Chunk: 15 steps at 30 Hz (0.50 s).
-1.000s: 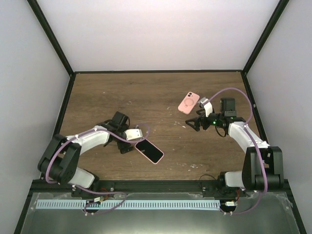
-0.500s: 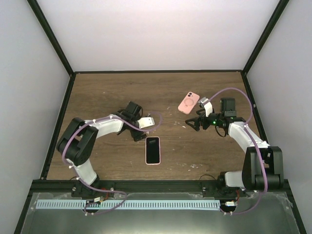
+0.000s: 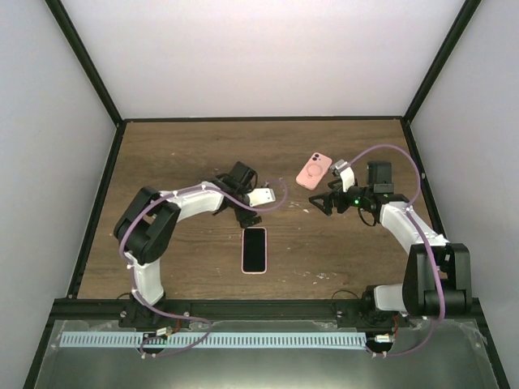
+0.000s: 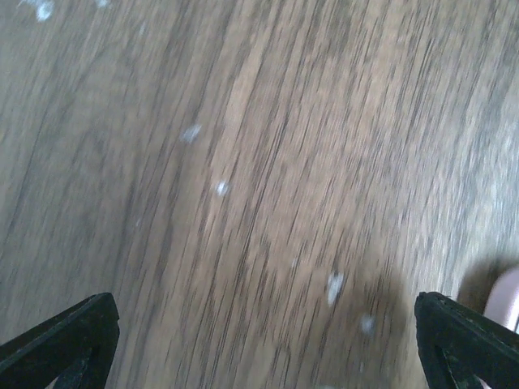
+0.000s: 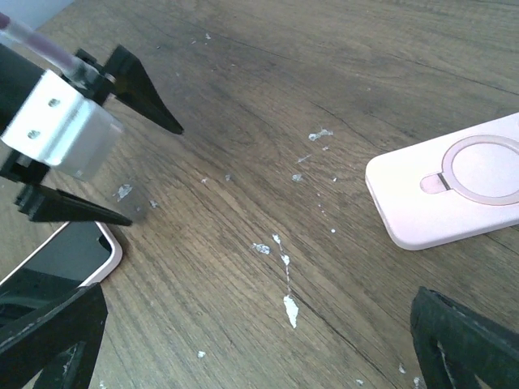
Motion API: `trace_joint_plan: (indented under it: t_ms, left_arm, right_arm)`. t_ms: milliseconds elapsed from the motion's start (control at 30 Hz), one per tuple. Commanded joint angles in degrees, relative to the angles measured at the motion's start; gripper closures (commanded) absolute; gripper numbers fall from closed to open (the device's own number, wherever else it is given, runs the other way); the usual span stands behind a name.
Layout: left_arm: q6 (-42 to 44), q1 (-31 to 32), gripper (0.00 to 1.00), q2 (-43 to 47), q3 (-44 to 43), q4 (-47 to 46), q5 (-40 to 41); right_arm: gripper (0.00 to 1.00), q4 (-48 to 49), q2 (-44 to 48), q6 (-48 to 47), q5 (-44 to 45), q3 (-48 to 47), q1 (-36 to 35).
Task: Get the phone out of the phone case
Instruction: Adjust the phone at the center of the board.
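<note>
I am watching both arms hanging low over the brown wood-grain table (image 3: 178, 154), which is showing scattered white flecks. The left gripper (image 4: 261, 308) is standing wide with nothing between its black pointed fingers, and the right gripper (image 5: 258, 300) is gaping just as wide and holding nothing. The phone (image 3: 254, 250) is lying flat, screen up, near the centre and just on the near side of the left gripper: glossy black glass, pink rim, rounded corners. The phone case (image 3: 314, 171) is lying well apart, farther back and to the right, just beyond the right gripper. It is lying back up, smooth matte pink, showing a moulded ring with a short bar.
</note>
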<state>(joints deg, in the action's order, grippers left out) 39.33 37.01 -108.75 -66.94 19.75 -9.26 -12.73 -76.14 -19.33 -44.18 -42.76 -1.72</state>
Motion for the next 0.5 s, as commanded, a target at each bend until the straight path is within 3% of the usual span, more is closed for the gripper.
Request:
trace_joint_plan:
  t_ms: [0,167,467]
  left_arm:
    - [1.4,-3.9,0.00,6.4,2.7,5.6,-1.2]
    - [2.3,-5.3,0.00,16.1,9.0,11.6,-3.6]
    - [4.8,6.7,0.00,28.1,20.3,14.6,2.4]
  right_arm:
    - [0.00,1.1,1.0,0.8,1.2,-2.5,-0.4]
    - [0.00,1.4,1.1,1.2,1.5,-2.5,-0.4]
    - [0.00,1.7,2.0,1.1,2.5,-2.1,-0.3]
